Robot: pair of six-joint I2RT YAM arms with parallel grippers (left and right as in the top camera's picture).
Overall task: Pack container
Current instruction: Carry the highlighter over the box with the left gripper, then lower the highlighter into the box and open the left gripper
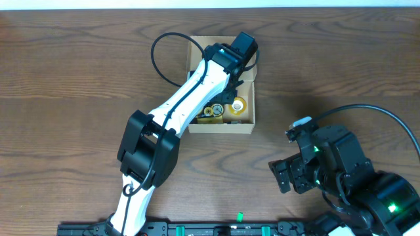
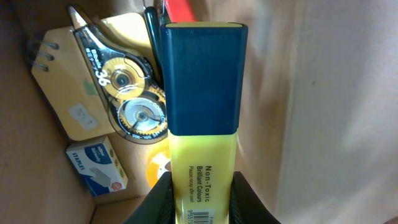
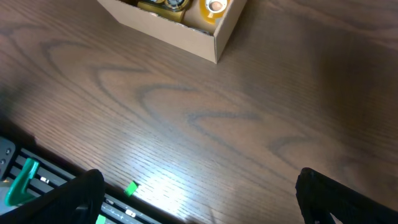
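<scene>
The tan cardboard container (image 1: 248, 113) stands at the back middle of the table; its corner also shows in the right wrist view (image 3: 214, 38). My left gripper (image 2: 200, 202) is inside it, shut on a yellow highlighter with a dark blue cap (image 2: 204, 93). Inside lie a correction tape dispenser (image 2: 127, 93), a tan notepad (image 2: 68, 106), a blue staples box (image 2: 96, 165) and a yellow tape roll (image 1: 238, 104). My right gripper (image 3: 199, 199) is open and empty above bare table at the front right (image 1: 283, 176).
A small green piece (image 3: 130, 187) lies near the table's front edge, beside a black rail with green clips (image 3: 25, 177). The left arm (image 1: 184, 98) stretches from the front left across to the container.
</scene>
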